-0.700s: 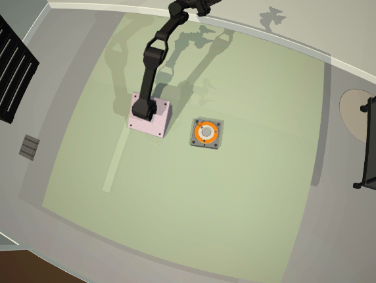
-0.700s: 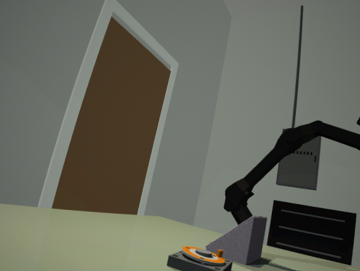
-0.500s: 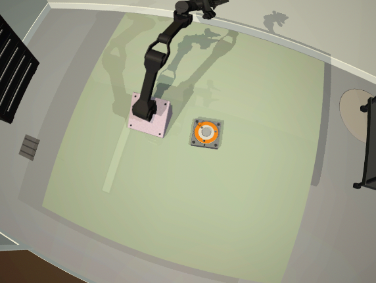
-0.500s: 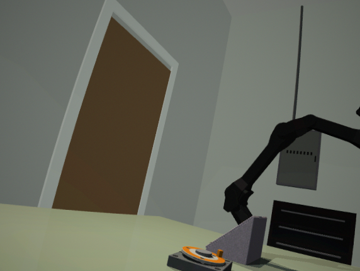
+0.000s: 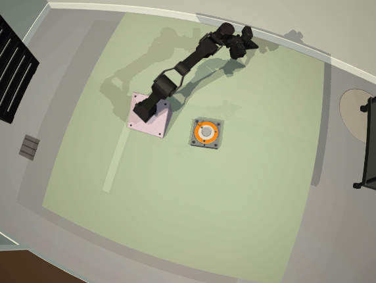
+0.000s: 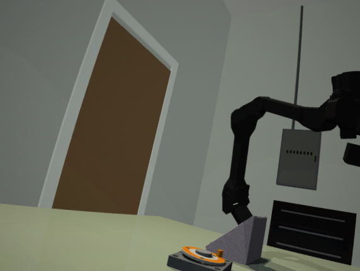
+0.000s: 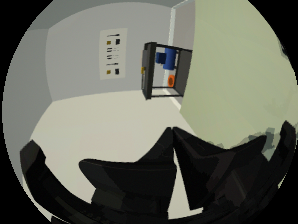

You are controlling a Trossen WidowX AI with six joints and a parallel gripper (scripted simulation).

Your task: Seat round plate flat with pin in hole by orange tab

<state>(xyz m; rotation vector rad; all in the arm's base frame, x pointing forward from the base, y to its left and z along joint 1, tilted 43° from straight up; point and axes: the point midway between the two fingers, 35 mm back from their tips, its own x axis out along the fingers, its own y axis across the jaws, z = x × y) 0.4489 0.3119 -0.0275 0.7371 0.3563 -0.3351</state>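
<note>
The round plate (image 5: 196,132) (image 6: 216,260) has an orange ring around a white one and sits around the grey post (image 5: 206,131) (image 6: 204,253) on the dark grey square base (image 5: 198,144) (image 6: 179,261). In the exterior view it looks tilted against the base top. Its orange tab (image 5: 199,124) (image 6: 219,253) stands up at the rim, at the upper left in the top view. The pin cannot be made out. My gripper (image 5: 256,47) (image 7: 171,131) is shut and empty, far from the plate and high up, its fingertips together in the wrist view.
The arm stands on a pink-grey wedge mount (image 5: 146,129) (image 6: 236,246), left of the base in the top view. A dark cart (image 5: 371,141) (image 7: 148,70) stands beyond the green surface's right edge. A wall (image 5: 279,20) lies behind the gripper.
</note>
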